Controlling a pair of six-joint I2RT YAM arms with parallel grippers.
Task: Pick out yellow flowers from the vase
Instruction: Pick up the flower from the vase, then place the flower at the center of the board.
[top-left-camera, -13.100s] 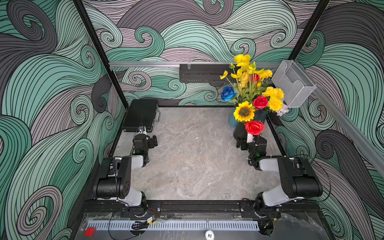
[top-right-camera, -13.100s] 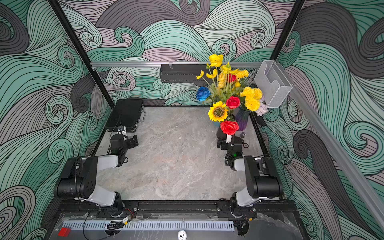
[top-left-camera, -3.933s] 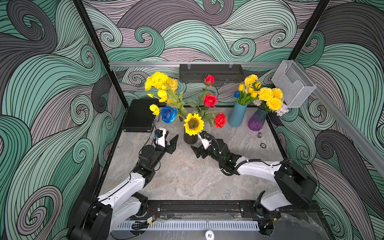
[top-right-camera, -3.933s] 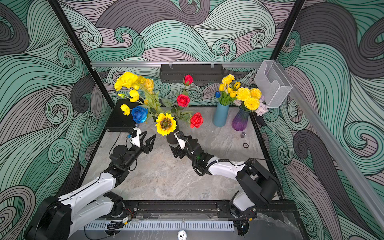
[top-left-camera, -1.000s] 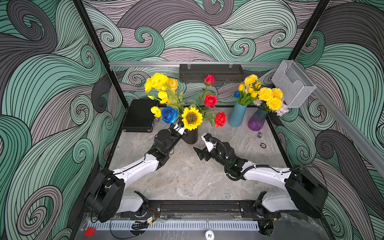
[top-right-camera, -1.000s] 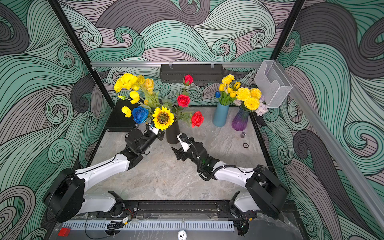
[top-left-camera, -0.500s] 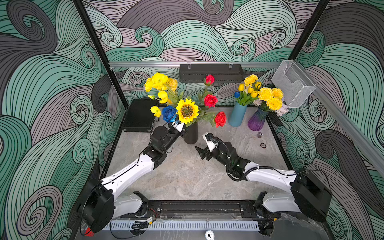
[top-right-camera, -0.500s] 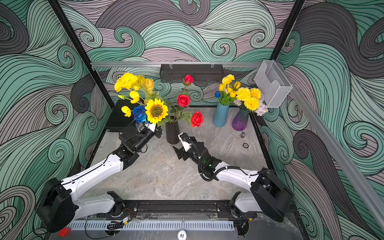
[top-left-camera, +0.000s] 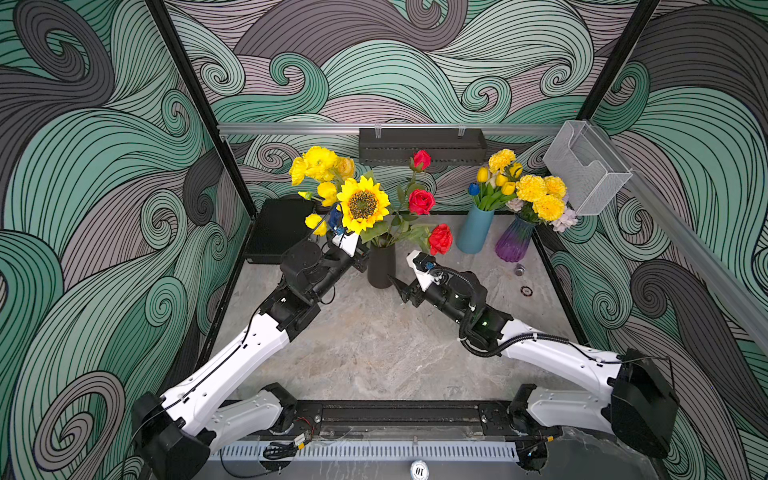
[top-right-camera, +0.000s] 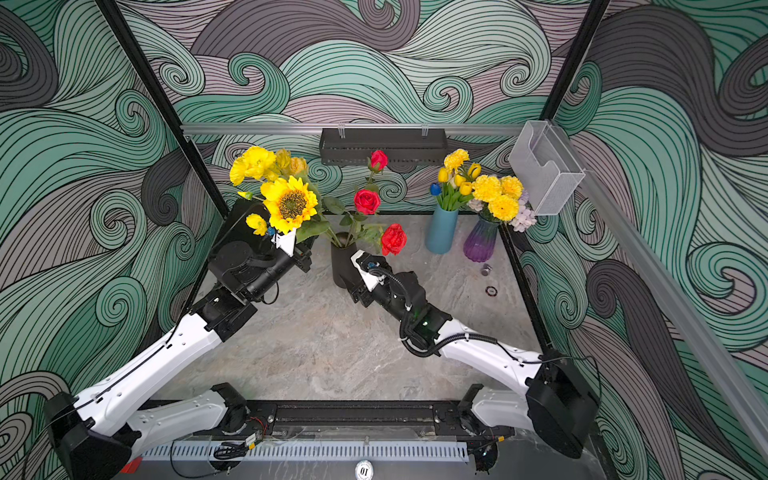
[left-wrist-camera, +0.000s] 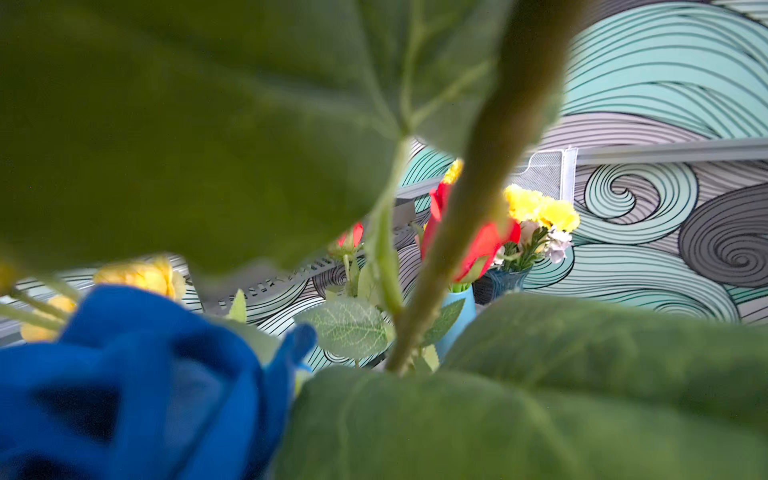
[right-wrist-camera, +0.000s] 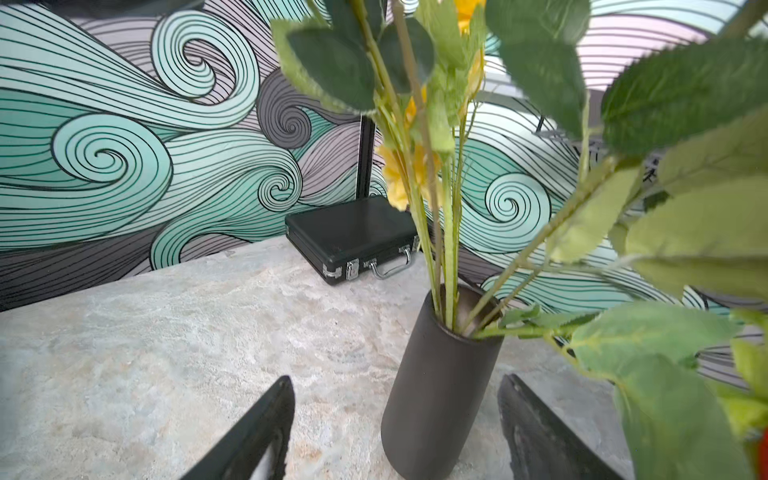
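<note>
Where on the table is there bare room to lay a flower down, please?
The widest bare patch of table is the front middle, between the left arm, the right arm and the front rail. The back is crowded: black case, left gripper holding the sunflower, black vase beyond the right gripper's open jaws, blue vase, purple vase, small ring.
</note>
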